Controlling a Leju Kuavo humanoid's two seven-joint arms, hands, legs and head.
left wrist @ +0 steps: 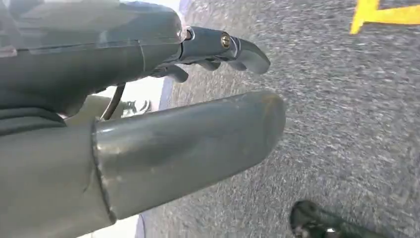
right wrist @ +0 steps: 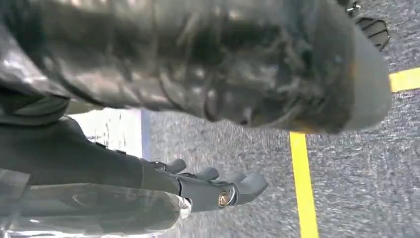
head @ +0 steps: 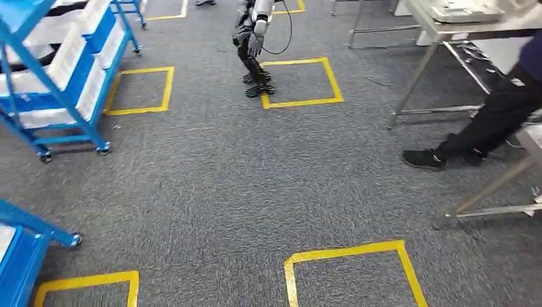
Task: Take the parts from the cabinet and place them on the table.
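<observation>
**Both hands empty over grey carpet; cabinet at left**

Grey carpet floor (head: pixel 211 192) marked with yellow tape squares (head: pixel 353 268) lies nearest the head camera. Left hand (left wrist: pixel 148 134) hangs over the carpet, thumb and dark fingers (left wrist: pixel 247 52) spread, holding nothing. Right hand (right wrist: pixel 208 186) likewise hangs with fingers apart and empty. Blue wheeled cabinet (head: pixel 57 77) with white bins stands at far left. Metal-legged desk (head: pixel 447 25) stands at upper right, beside a person's dark trouser leg (head: pixel 492 121). Another humanoid robot (head: pixel 254 48) stands ahead. Parts cannot be made out.
</observation>
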